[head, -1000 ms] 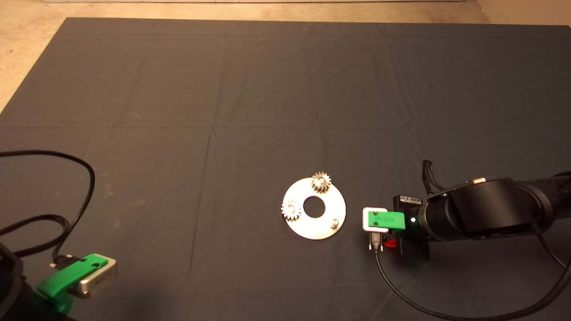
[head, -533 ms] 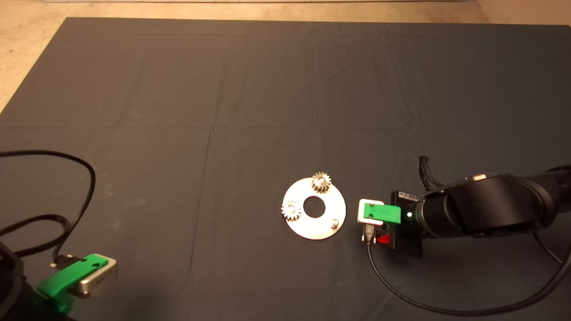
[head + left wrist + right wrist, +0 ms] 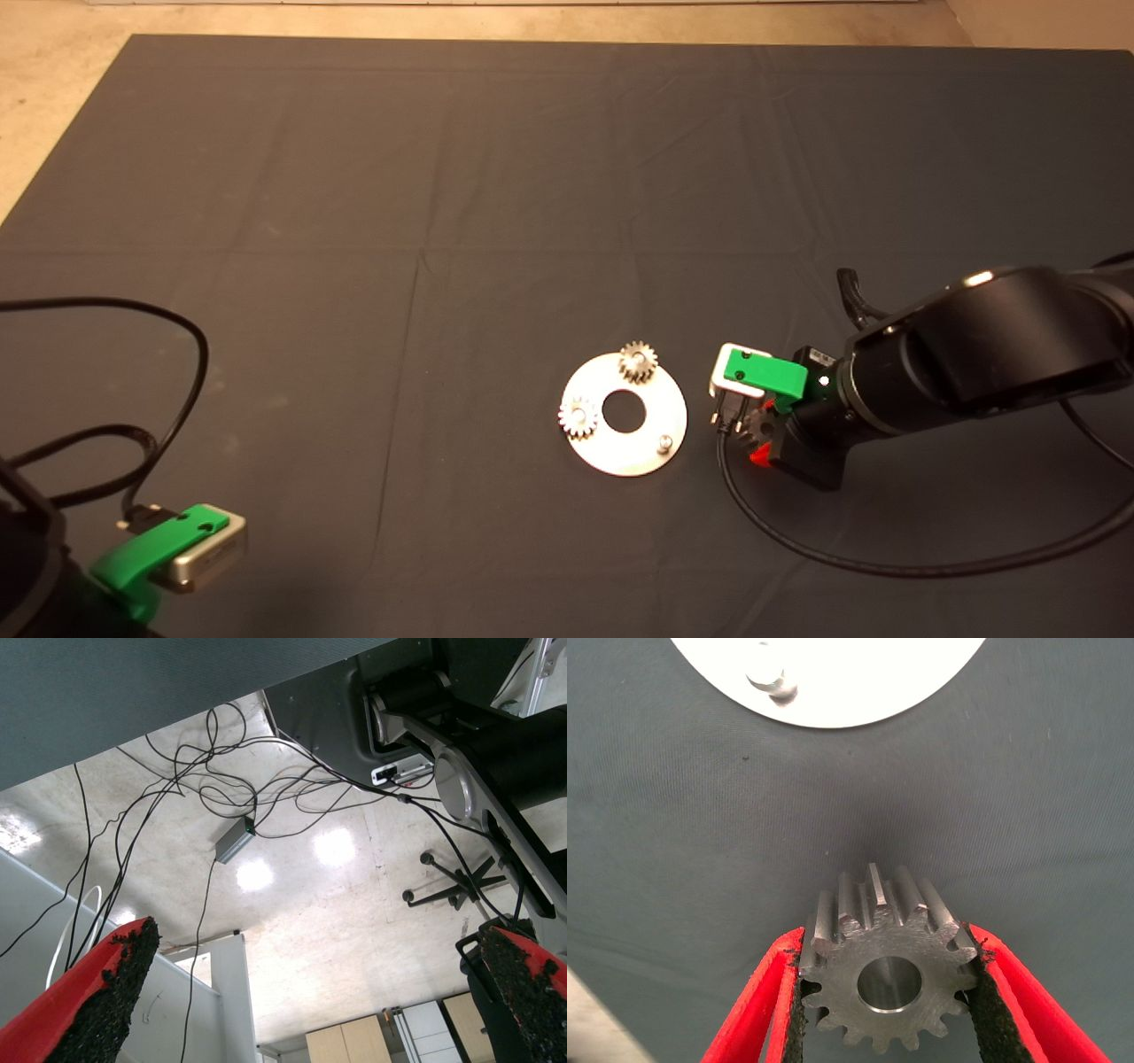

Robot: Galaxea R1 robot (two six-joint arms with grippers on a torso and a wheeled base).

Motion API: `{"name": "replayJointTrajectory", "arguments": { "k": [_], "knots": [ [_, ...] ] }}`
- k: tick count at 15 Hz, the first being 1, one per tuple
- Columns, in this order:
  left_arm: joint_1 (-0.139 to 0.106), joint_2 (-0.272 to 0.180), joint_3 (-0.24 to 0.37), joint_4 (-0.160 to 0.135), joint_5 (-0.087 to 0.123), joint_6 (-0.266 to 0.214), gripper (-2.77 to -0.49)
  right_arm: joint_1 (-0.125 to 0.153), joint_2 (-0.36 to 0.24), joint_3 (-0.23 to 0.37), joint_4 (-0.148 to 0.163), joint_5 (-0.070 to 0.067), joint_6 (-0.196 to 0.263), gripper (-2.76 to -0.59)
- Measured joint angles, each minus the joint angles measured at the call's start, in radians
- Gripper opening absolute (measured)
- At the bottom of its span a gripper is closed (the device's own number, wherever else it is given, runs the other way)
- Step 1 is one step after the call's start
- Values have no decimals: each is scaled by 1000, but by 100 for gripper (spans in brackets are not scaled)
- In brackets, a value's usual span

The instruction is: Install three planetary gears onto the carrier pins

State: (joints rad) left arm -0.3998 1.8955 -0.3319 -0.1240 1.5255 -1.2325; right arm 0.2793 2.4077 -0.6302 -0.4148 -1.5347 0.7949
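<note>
One gear [image 3: 888, 979] between claw [image 3: 886, 992] pads

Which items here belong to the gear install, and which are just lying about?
Job:
- third gear, clamped in right hand
- two seated gears
- carrier disc
- bare pin

Lying about:
- left hand, open, parked at lower left edge of the mat
- floor cables
- small grey box
</note>
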Motion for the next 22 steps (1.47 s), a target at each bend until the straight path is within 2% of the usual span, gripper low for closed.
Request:
{"name": "replayJointTrajectory", "arguments": {
  "k": [4, 7, 9, 13, 17, 22],
  "knots": [
    [0, 0, 0, -3, 0, 0, -64, 9, 35, -5, 63, -4, 179, -229],
    [0, 0, 0, -4, 0, 0, -64, 9, 116, -20, 78, -3, 246, -229],
    [0, -1, 0, -4, 0, 0, -64, 10, 167, -51, 83, 1, 260, -229],
    [0, -1, 0, -4, 0, 0, -64, 10, 223, -100, 79, 0, 251, -230],
    [0, 0, 0, -5, 0, 0, -64, 9, 239, -115, 59, -1, 158, -230],
    [0, 0, 0, -5, 0, 0, -64, 8, 249, -135, 0, -2, 42, -230]
  ]
}}
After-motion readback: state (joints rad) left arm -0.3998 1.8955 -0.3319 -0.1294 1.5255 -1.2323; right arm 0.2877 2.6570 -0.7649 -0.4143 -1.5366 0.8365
